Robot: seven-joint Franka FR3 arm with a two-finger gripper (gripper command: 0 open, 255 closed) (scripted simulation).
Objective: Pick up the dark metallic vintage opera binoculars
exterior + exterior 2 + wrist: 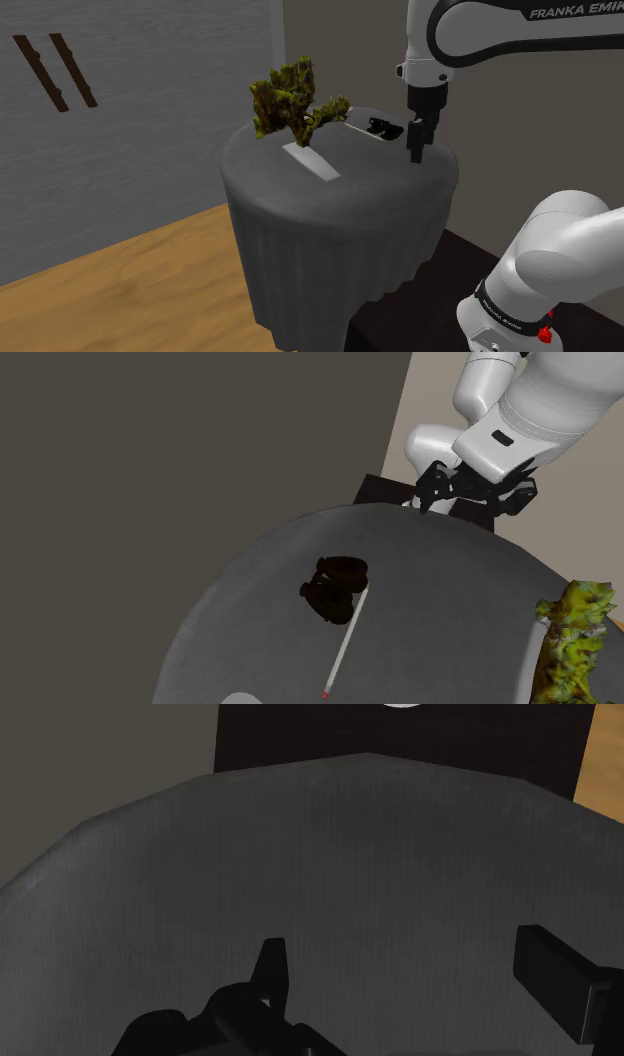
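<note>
Sitting near the right rim of the round table [330,220] in the shoulder view, the binoculars [385,127] lie right of a mossy clump [292,98] and a white strip [312,160]. The gripper [417,140] hangs just to their right, apart from them. Its fingers [272,969] are spread wide with nothing between them.

I judge the binoculars small, stiff and dense for their size. Their smooth dark metal could slip, and the lenses should not be pinched. A hold across the narrow bridge between the barrels looks safest to me. In the second exterior view they touch one end of a white rod [347,642], which a careless close might nudge.

The table wears a grey cloth that falls in folds. Around it, left to right, are a grey wall with two brown slats [55,72], a wood floor [120,280] and the dark stand [420,310].
</note>
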